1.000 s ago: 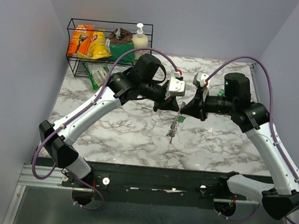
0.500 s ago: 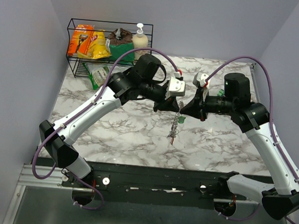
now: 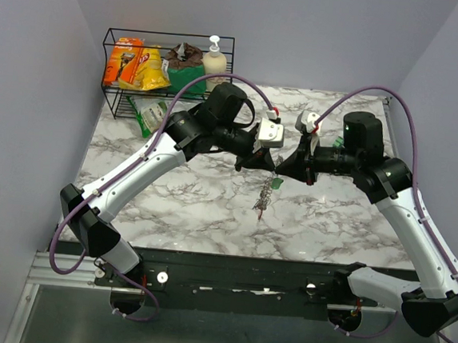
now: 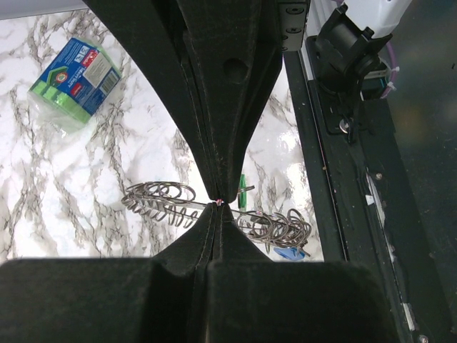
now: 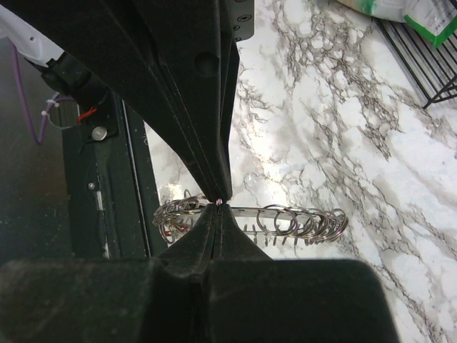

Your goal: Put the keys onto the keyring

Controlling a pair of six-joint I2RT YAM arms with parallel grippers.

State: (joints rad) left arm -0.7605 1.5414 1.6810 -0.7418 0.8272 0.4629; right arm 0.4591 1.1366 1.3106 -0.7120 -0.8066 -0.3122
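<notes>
The keyring [image 3: 264,195], a thin metal ring crowded with small silver rings, hangs in the air over the middle of the marble table. My left gripper [image 3: 268,166] and right gripper [image 3: 277,168] meet tip to tip just above it. In the left wrist view the fingertips [image 4: 219,203] are shut on the keyring [image 4: 161,201], with a green key [image 4: 243,193] and a blue key [image 4: 289,252] hanging from it. In the right wrist view the gripper [image 5: 218,202] is shut on the keyring [image 5: 303,221], with a red key [image 5: 168,232] at its left end.
A black wire basket [image 3: 113,73] with snack packets and a soap bottle [image 3: 215,58] stands at the back left. A green packet [image 3: 148,116] lies in front of it, also seen in the right wrist view. The black base rail [image 3: 235,284] runs along the near edge.
The hanging keyring has swayed slightly to the left and down. Both arms have stayed almost in place, still pinched together.
</notes>
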